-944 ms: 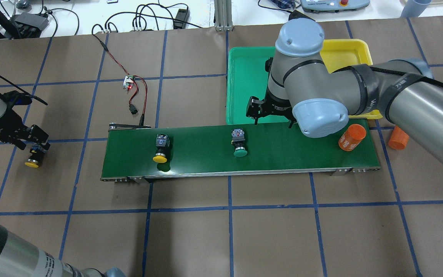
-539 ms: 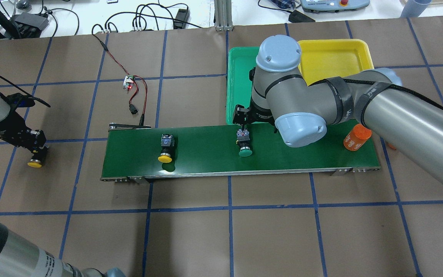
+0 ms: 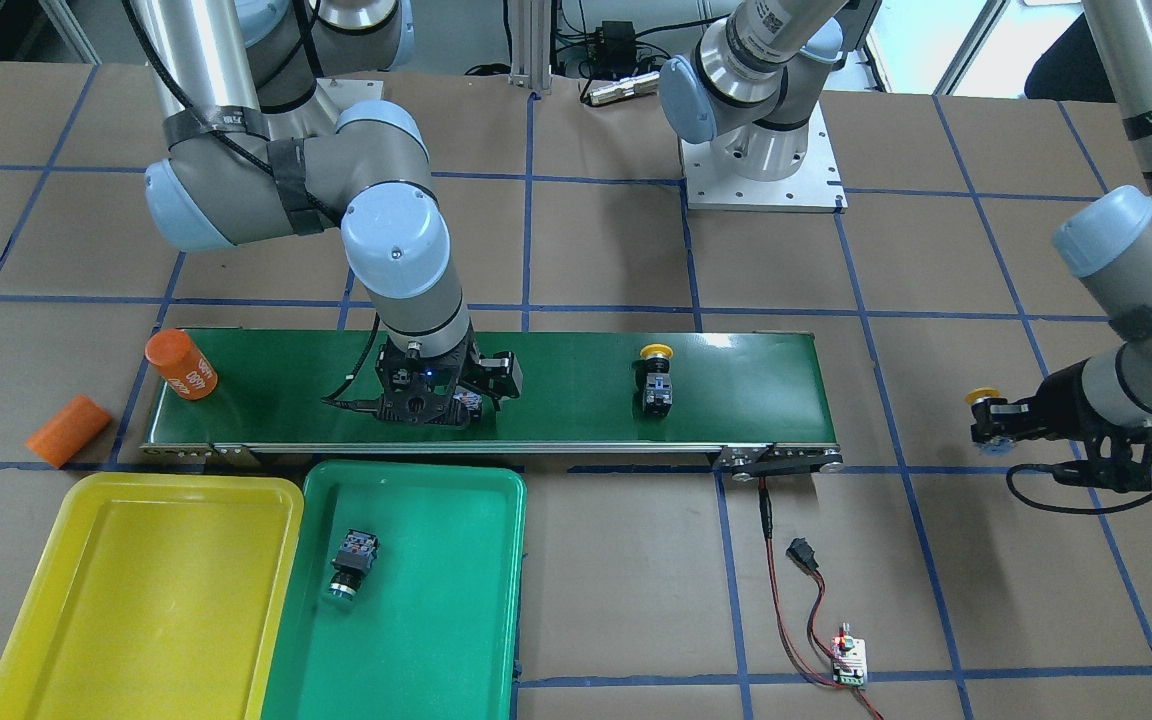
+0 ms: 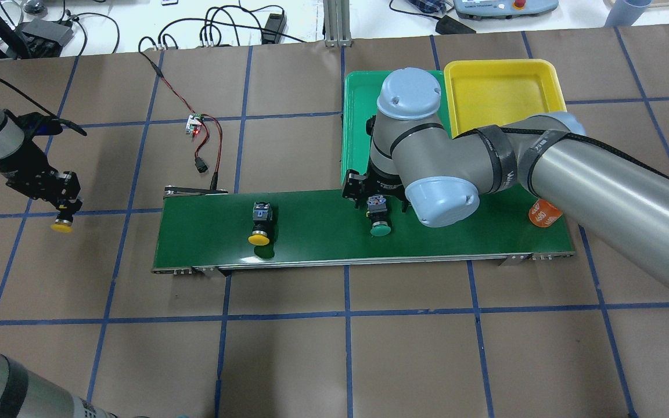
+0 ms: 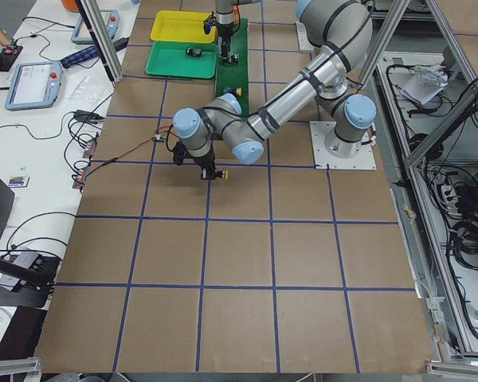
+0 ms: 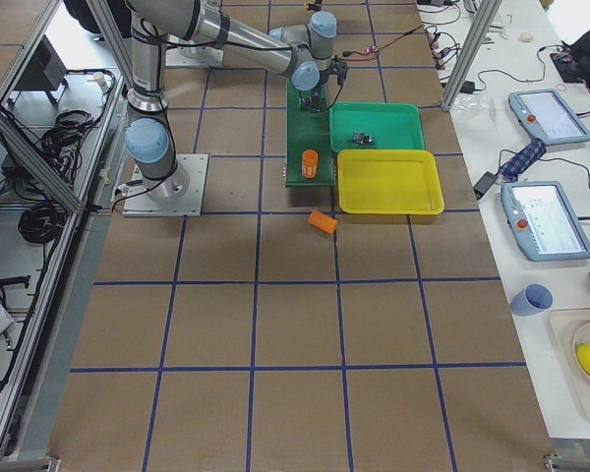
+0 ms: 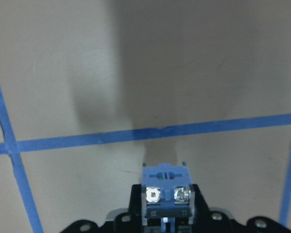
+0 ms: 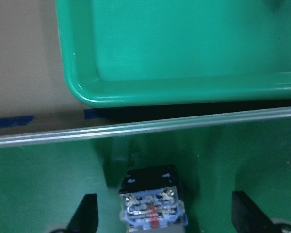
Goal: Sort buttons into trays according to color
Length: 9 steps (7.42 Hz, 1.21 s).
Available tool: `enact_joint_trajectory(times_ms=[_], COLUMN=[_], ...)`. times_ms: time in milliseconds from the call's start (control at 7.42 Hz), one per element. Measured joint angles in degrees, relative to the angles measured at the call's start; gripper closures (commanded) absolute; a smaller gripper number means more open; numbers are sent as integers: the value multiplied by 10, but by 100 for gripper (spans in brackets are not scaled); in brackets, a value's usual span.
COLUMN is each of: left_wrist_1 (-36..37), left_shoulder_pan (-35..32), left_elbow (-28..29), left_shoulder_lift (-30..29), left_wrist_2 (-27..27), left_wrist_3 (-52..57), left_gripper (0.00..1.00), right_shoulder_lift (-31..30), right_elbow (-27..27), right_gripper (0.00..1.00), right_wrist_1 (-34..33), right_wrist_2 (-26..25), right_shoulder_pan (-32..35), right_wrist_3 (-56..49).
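Overhead exterior: right gripper (image 4: 376, 196), jaws spread wide, straddles the green-capped button (image 4: 380, 225) on the conveyor belt (image 4: 311, 232); left gripper (image 4: 67, 201) clamps a yellow-capped button (image 4: 61, 226) off the belt.

I run two arms, the left arm (image 3: 1141, 60) and the right arm (image 4: 601, 180), both silver-grey tubes with pale blue joint caps (image 4: 410, 93). Black tape bands (image 4: 500, 154) wrap the right one (white lettering shows). A black cable (image 4: 64, 121) trails off the left wrist. The left gripper (image 4: 66, 206) and right gripper (image 4: 376, 200) are black.
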Motion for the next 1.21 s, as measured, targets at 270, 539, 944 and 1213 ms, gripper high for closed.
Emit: enact_joint_trajectory(times_ms=[270, 539, 944, 1213], left_wrist_1=[-37, -46, -24, 1], left_shoulder_pan=[-76, -134, -187, -195], left_elbow=[-16, -56, -103, -125], left_shoulder_lift=[46, 90, 109, 102], left_wrist_2=[-39, -66, -69, -67], left_wrist_3=[-70, -128, -191, -214], left_gripper=[100, 100, 100, 62], right_shoulder_lift=[-1, -9, 2, 63], right_elbow=[-4, -13, -80, -133], right_gripper=[100, 100, 100, 59], right_wrist_1=[5, 4, -6, -43], right_wrist_2=[1, 0, -4, -5], right_shoulder_pan=[-4, -8, -38, -57], right_wrist_3=[-2, -2, -6, -10])
